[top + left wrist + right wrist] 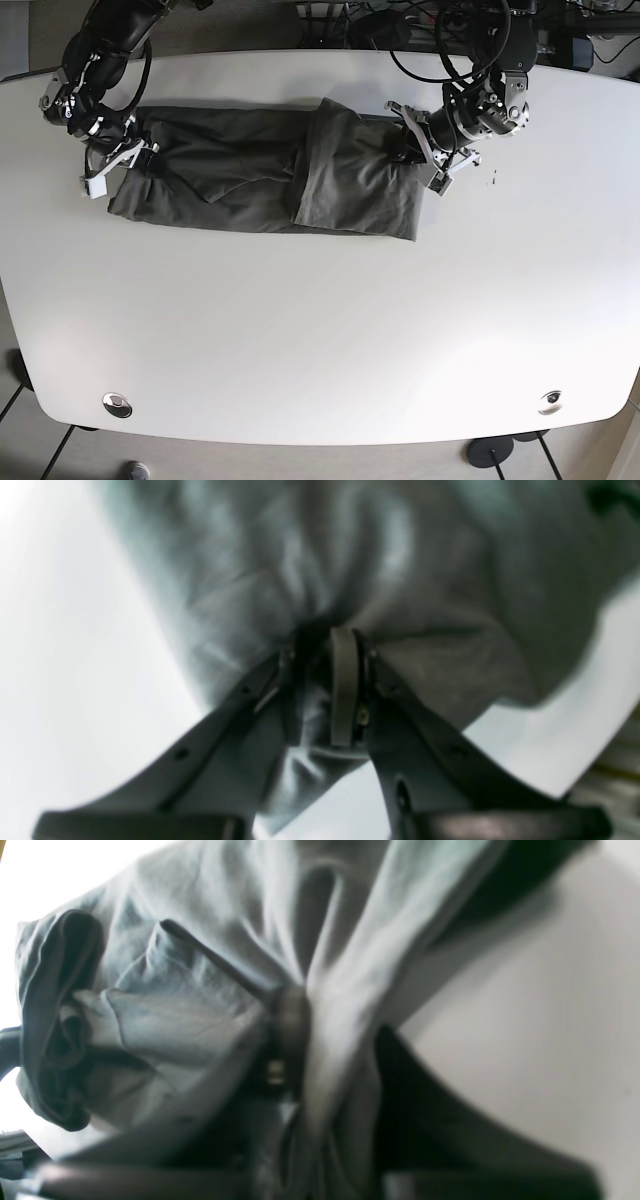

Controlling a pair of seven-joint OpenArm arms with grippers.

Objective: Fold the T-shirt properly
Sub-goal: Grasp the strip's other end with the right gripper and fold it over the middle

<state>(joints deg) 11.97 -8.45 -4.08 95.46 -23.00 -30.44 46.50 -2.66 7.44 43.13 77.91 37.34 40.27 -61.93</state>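
A dark grey T-shirt [260, 175] lies stretched across the far part of the white table [320, 330], with a fold flap right of its middle. My left gripper [410, 150] is shut on the shirt's right end; in the left wrist view the fingers [345, 680] pinch bunched cloth [400, 580]. My right gripper [130, 160] is shut on the shirt's left end; in the right wrist view the cloth [200, 965] is gathered between the fingers [290, 1030] and drapes over them.
Cables and dark equipment [400, 25] sit beyond the table's far edge. Two round metal fittings [117, 404] are set into the table near its front edge. A chair base [490, 452] shows under the table's front right.
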